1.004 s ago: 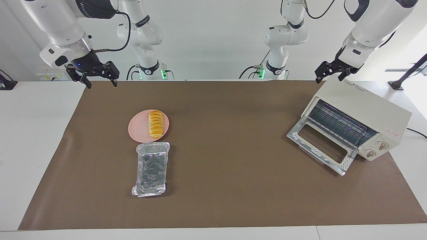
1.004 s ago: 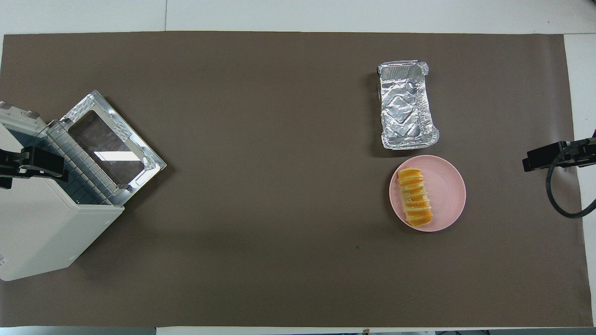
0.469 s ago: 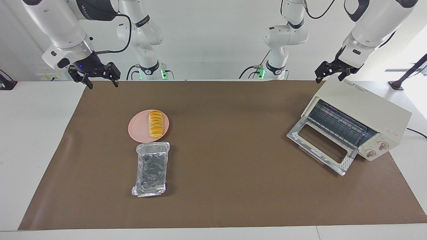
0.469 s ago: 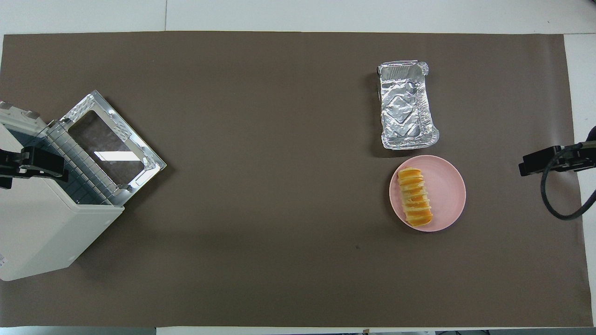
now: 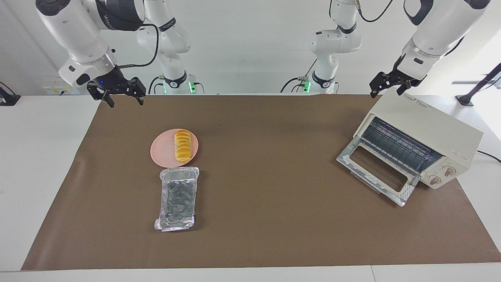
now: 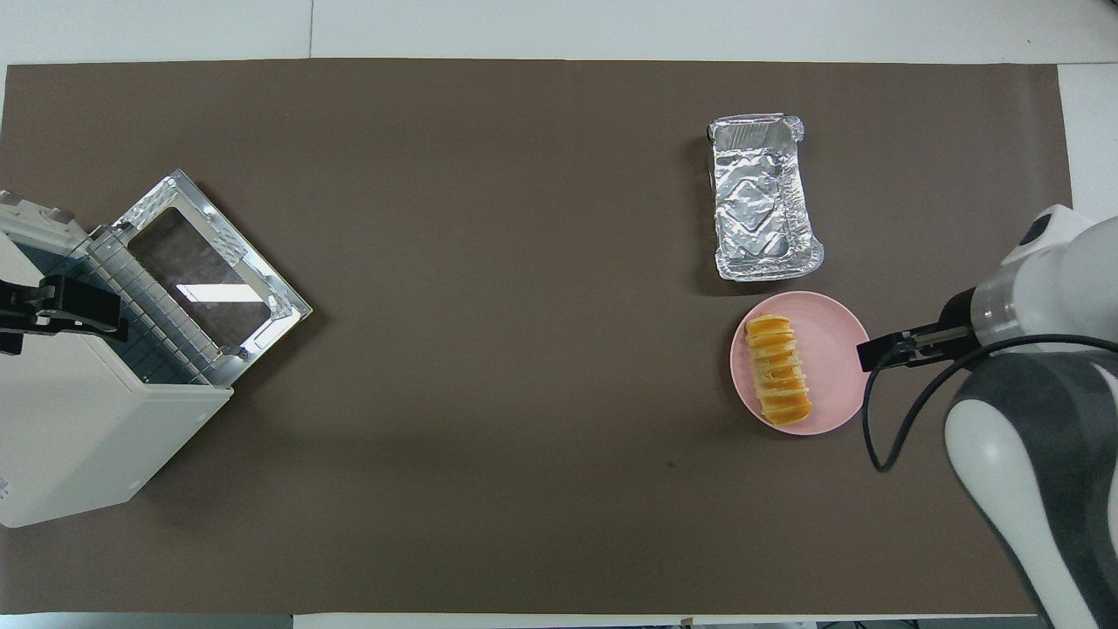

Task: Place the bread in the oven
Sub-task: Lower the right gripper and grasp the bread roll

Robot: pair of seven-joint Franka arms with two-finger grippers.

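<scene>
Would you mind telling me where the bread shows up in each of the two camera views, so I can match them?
Facing view: the bread lies on the pink plate, left of centre.
Overhead view: the bread lies on the same plate, right of centre.
Shared landmark: the foil tray beside the plate, farther from the robots.

- Bread (image 5: 182, 146): yellow-orange, with pale ridges.
- Plate (image 5: 162, 150): plain pink.
- Foil tray (image 5: 178, 197): crinkled silver.
- Oven (image 5: 420, 143): cream-white, door edge silvery, knobs seemingly cream.
- Mat (image 5: 266, 188): flat brown.
</scene>
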